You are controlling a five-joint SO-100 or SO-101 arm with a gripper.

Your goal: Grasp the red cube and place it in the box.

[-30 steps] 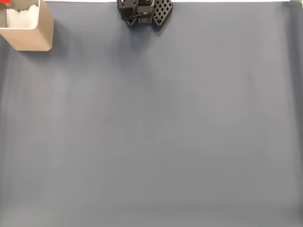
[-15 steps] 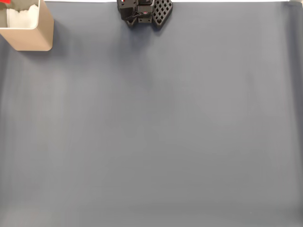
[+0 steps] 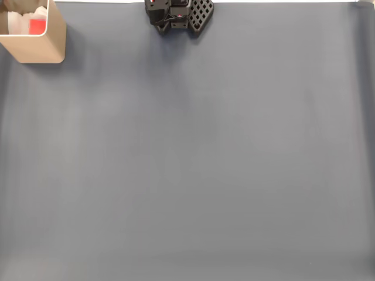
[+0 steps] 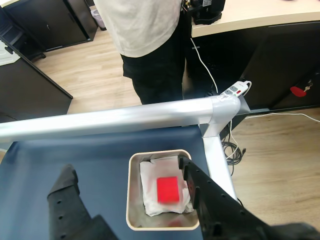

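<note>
Right at the bottom of the wrist view, the claw [image 4: 130,177] is seen spread wide, its two black fingers [image 4: 67,200] well apart with nothing pinched between them. No contact with anything can be made out; the right-hand finger just overlaps the box's right side in the picture, and whether it actually touches the rim can't be told.

Past the fingertips, the red cube [image 4: 168,189] is found lying on the white padding [image 4: 150,192] inside the box [image 4: 134,200], a bit blurred, so it's probably only just dropped or settling. That's the big change: half a second earlier only a sliver of red was visible at the top edge of the fixed view above the box, and now the cube [image 3: 37,26] is seen down inside it [image 3: 41,50], in the far left corner of the blue desk [image 3: 193,158].

So the drop has been made and the task looks basically done, just the retreat left.

Further back, a silver rail [image 4: 125,119] is seen along the desk edge, and beyond it a person [image 4: 145,40] standing on the wooden floor [image 4: 272,150].
</note>
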